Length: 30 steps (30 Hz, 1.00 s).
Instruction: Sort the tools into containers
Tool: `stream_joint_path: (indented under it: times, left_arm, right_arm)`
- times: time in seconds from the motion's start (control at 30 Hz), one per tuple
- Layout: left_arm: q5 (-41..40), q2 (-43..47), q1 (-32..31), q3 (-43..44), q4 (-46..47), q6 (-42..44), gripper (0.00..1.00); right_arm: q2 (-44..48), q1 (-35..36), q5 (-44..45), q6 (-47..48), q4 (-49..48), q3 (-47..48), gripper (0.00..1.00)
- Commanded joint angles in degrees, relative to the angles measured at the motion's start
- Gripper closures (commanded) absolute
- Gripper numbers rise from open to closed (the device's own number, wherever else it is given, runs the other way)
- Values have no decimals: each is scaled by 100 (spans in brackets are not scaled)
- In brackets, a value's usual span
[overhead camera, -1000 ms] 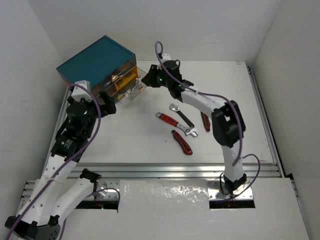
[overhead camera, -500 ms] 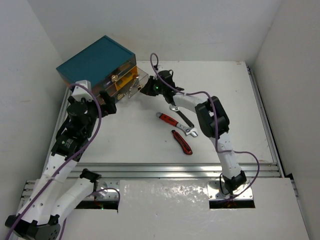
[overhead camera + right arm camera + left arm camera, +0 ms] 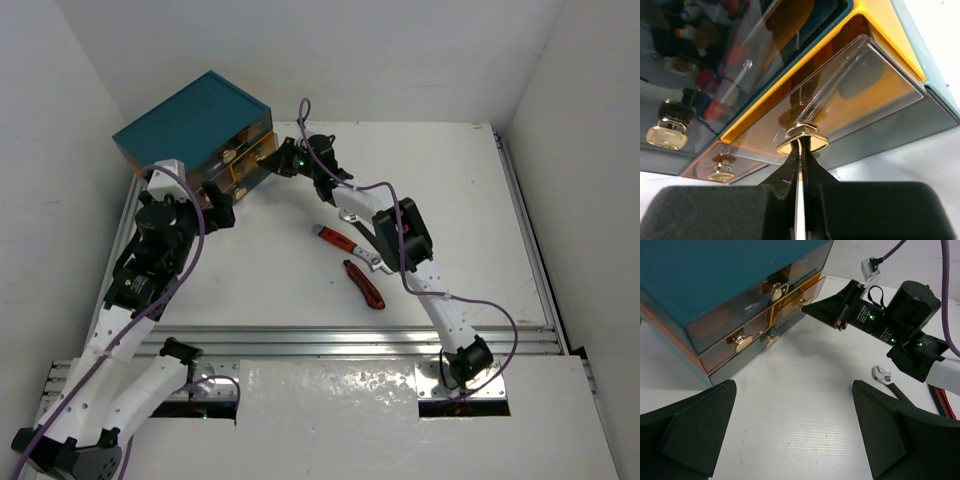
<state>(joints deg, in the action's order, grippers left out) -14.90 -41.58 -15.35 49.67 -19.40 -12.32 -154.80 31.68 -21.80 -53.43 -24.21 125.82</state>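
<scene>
The teal-topped cabinet [image 3: 190,125] stands at the back left. Its amber drawer [image 3: 252,165] stands slightly out. My right gripper [image 3: 273,160] is shut, its tips pressed against the drawer's tan knob [image 3: 802,137]; it also shows in the left wrist view [image 3: 810,308]. My left gripper [image 3: 792,440] is open and empty over bare table in front of the cabinet. A red-handled adjustable wrench [image 3: 348,247] and red-and-black cutters [image 3: 365,284] lie mid-table. A black-handled wrench [image 3: 883,376] lies partly under the right arm. Tools show dimly through the upper drawer front [image 3: 705,75].
The right arm stretches across the table from its base [image 3: 462,365] to the cabinet, over the tools. The cabinet's other drawers [image 3: 740,342] are closed. White walls bound the table at the back and sides.
My right gripper has moved left toward the cabinet, and the amber drawer has slid most of the way in. The left arm has not moved.
</scene>
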Motion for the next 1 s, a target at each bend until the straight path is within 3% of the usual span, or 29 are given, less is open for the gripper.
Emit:
stream_joint_path:
  times: [0.0, 0.33, 0.6, 0.67, 0.7, 0.73, 0.8, 0.9, 0.97]
  left_arm:
    - [197, -34, 85, -1, 305, -16, 0]
    - [338, -96, 164, 16, 279, -69, 0]
    - [409, -69, 191, 8, 287, -69, 0]
    - [417, -96, 191, -10, 287, -69, 0]
    - [400, -139, 191, -19, 287, -78, 0]
    - [365, -183, 191, -19, 279, -87, 0]
    - [138, -341, 191, 25, 157, -139, 0]
    - [-231, -1382, 156, 481, -482, -332, 0]
    - [-408, -1895, 16, 877, -722, -438, 0]
  right_arm:
    - [-50, 22, 150, -238, -726, 320, 96]
    - [-630, 31, 474, -475, -823, 1119, 96]
    - [-613, 189, 669, -273, -1243, 1024, 98]
    - [-142, 137, 432, -238, -1454, 473, 96]
    - [184, 128, 396, -116, -1655, 26, 88]
    - [561, 93, 422, -28, -1901, -1179, 83]
    - [1739, 49, 642, 235, -2498, -2372, 82]
    - [3203, -153, 712, 464, -2869, -4689, 67]
    - [3936, -206, 756, 605, -2539, -5381, 56]
